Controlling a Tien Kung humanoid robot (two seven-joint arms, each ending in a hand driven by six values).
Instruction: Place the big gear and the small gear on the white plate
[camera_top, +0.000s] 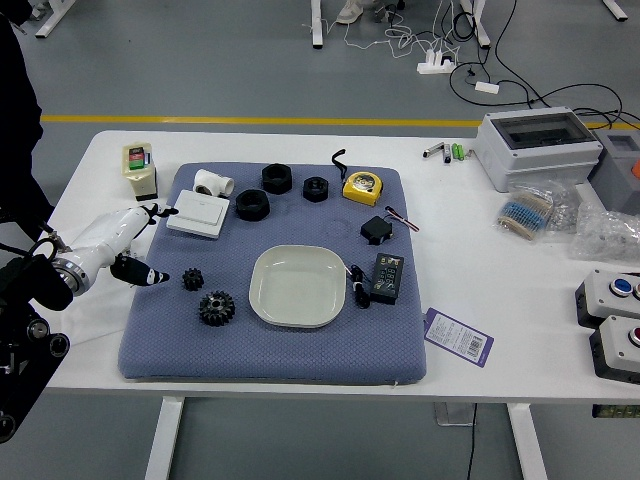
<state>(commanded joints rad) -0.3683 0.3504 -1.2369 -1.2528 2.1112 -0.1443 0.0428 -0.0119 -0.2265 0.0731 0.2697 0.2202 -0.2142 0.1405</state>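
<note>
Left side of the frame: 1 left hand (100, 243), open, fingers apart. Just right of it, 1 small gear (193, 280); lower right of that, 1 big gear (216, 309). Centre, 1 white plate (297, 287). Upper centre, 3 black round parts (277, 186).

At the frame's centre we see a smooth, softly glossy white plate (297, 287) on a mat (270, 358) of textured, matt blue-grey cloth. Left of centre, the big gear (217, 308) looks like dark metal and the small gear (192, 279) like matt black plastic. Near the right edge we find a crinkled, shiny clear plastic bag (606, 236); under everything, the tabletop (480, 385) looks smooth.
</note>
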